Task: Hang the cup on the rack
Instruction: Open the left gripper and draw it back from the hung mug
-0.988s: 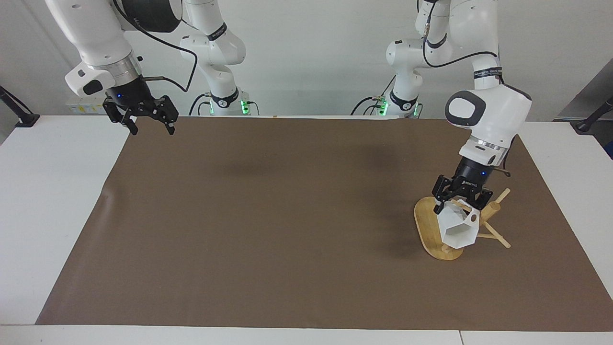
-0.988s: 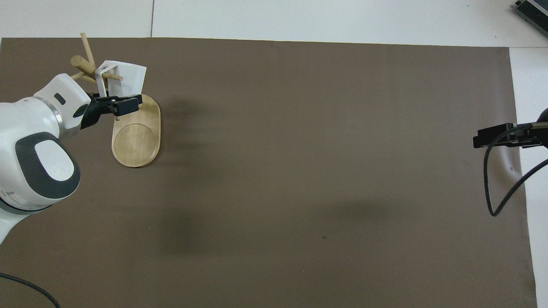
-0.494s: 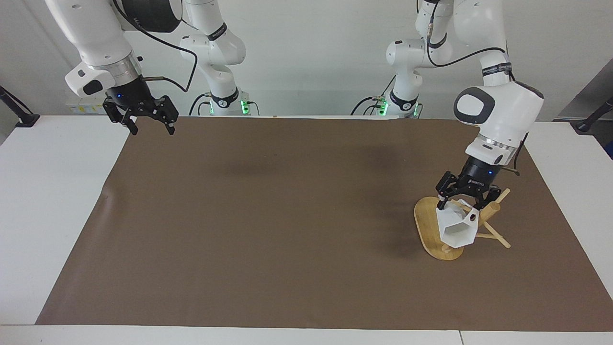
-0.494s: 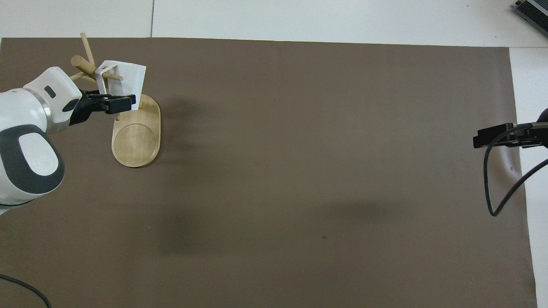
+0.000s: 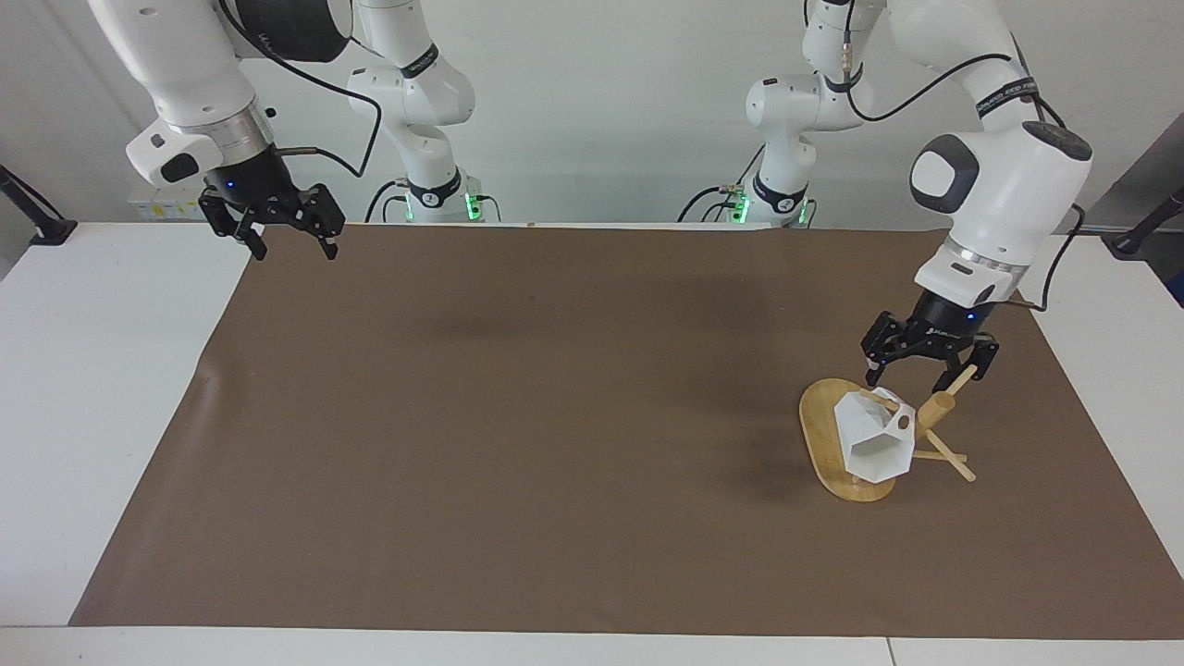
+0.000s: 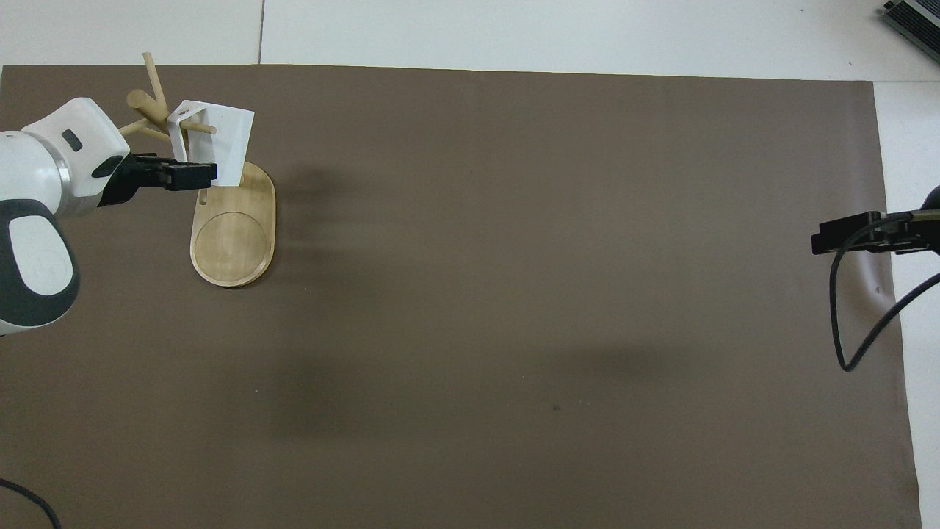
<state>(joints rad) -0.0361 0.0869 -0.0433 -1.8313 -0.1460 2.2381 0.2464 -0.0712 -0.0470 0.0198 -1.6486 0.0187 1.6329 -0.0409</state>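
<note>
The cup [image 5: 874,441] hangs by its handle on a peg of the rack [image 5: 832,453] (hanging looks done). The left gripper [image 5: 928,368], jaws wide and empty, hovers above it; clearing away seems next. The right gripper [image 5: 289,237] waits, jaws wide.

1. The small matte white faceted cup [image 5: 874,439] is plain white, shading to pale grey inside its mouth.
2. The light bamboo mug rack [image 5: 826,442] is pale honey-yellow, faintly grained.
3. The flat brown table mat [image 5: 518,416] is an even, unpatterned dull brown.
4. The white tabletop [image 5: 92,388] borders the mat.
</note>
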